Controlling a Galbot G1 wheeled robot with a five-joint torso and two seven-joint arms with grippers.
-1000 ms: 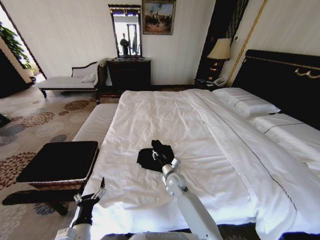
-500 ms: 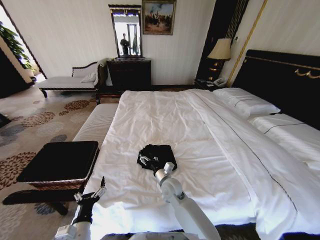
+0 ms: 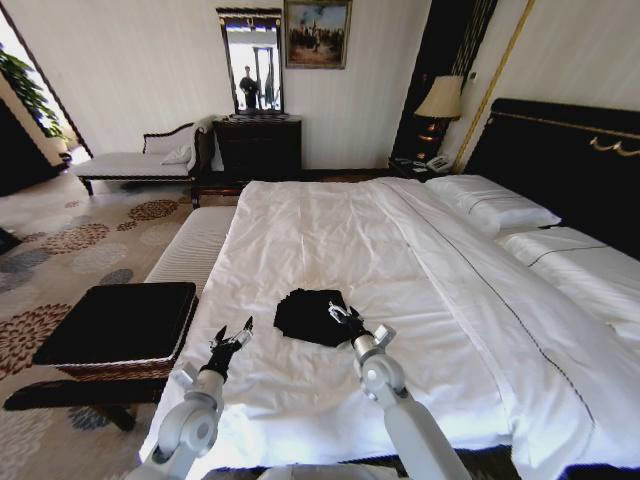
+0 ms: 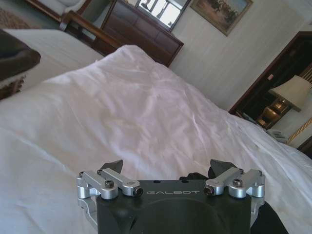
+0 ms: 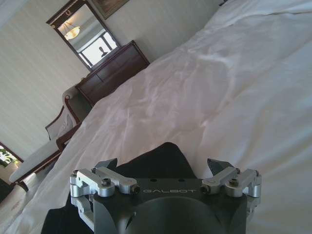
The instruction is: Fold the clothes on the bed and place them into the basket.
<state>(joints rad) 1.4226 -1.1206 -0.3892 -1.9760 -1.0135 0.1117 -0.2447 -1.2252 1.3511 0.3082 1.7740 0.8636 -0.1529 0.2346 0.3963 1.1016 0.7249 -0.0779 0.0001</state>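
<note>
On the bed (image 3: pixel 420 270), toward its near left part, the black T-shirt (image 3: pixel 312 315) lies bunched into a compact dark bundle on the white sheet, roughly as wide as it is deep, so no clear long axis can be read from the head view; its lettering cannot be made out. Just at the bundle's near right corner sits the right gripper (image 3: pixel 347 316), fingers spread and holding nothing; in the right wrist view its open fingers (image 5: pixel 165 168) straddle the dark cloth (image 5: pixel 161 161) directly ahead. The left gripper (image 3: pixel 232 334) hovers over the sheet a little to the left of the shirt and nearer the robot, also spread open and empty; from the left wrist camera its fingers (image 4: pixel 166 168) frame mostly bare sheet, with a dark edge of cloth (image 4: pixel 195 176) low between them. The shirt therefore lies between the two grippers, slightly beyond both, with the right one at its edge and the left one still apart from it. Farther left, off the mattress edge, the basket (image 3: pixel 120 330) stands on a low dark bench, its black top facing up, on the left arm's side. Judging from this layout, the folding looks largely done and a two-sided pick-up of the bundle is the step in hand.
</note>
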